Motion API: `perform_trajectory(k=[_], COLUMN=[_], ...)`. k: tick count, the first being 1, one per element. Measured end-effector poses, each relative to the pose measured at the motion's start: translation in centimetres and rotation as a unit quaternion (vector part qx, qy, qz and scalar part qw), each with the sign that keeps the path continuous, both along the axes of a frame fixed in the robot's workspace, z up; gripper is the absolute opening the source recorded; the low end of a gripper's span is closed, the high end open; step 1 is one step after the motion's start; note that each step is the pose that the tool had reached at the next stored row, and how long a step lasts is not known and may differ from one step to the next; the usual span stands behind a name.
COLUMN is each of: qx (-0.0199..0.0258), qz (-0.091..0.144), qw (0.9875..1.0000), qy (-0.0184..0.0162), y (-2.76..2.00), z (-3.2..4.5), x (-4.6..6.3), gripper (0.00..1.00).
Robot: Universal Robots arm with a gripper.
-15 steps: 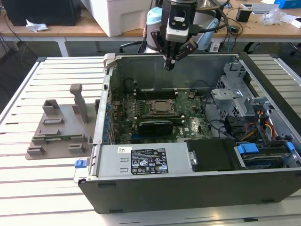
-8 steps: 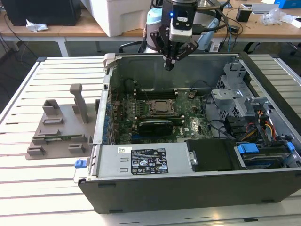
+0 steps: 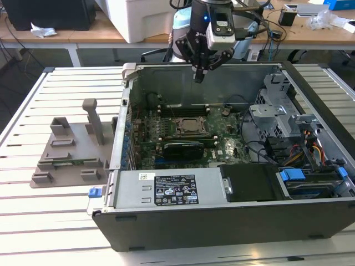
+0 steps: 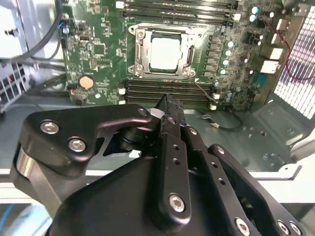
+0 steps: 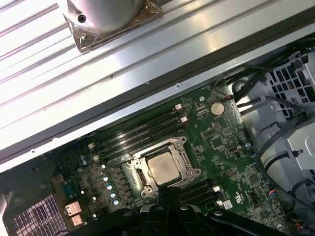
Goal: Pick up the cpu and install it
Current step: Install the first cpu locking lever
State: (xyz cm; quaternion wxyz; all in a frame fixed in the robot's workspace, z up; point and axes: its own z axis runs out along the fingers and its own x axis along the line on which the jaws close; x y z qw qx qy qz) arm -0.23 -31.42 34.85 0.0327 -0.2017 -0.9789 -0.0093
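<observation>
The cpu (image 4: 165, 51) is a silvery square chip lying flat inside the metal socket frame (image 4: 139, 49) on the green motherboard. It also shows in the exterior view, cpu (image 3: 191, 126), and in the first wrist view, cpu (image 5: 162, 167). My gripper (image 3: 198, 77) hangs above the motherboard in the open computer case, well above the board and apart from the chip. In both wrist views the fingers of the gripper (image 4: 170, 105) are pressed together with nothing between them, the tips (image 5: 167, 194) pointing toward the socket.
A grey plastic holder (image 3: 69, 152) stands on the slatted table at the exterior view's left of the case (image 3: 222, 221). A long black expansion card (image 3: 186, 148) lies in front of the socket. Drive cages and cable bundles (image 3: 294, 138) fill the case's right side.
</observation>
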Motion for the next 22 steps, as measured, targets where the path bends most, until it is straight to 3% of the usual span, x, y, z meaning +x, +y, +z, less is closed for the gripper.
perform_trajectory(k=[3,4,6,8,13,15,16,17,20,22], qx=[0.0000,0.0000,0.0000,0.0000,0.0000,0.0000,0.0000,0.0000,0.0000,0.0000], qz=[0.038,0.056,0.094,0.113,0.181,0.197,0.211,0.221,0.238,0.244], qw=[0.9993,0.9984,0.9956,0.9936,0.9836,0.9805,0.9774,0.9754,0.9713,0.9697], qy=[0.0000,0.0000,0.0000,0.0000,0.0000,0.0000,0.0000,0.0000,0.0000,0.0000], y=[0.00,0.00,0.00,0.00,0.00,0.00,0.00,0.00,0.00,0.00], z=[0.00,0.00,-0.01,-0.01,-0.01,-0.01,-0.01,0.00,-0.01,0.00], x=[0.00,0.00,0.01,0.01,0.00,0.01,0.00,0.01,0.00,0.01], gripper=[0.11,0.11,0.11,0.11,0.11,0.11,0.11,0.11,0.11,0.11])
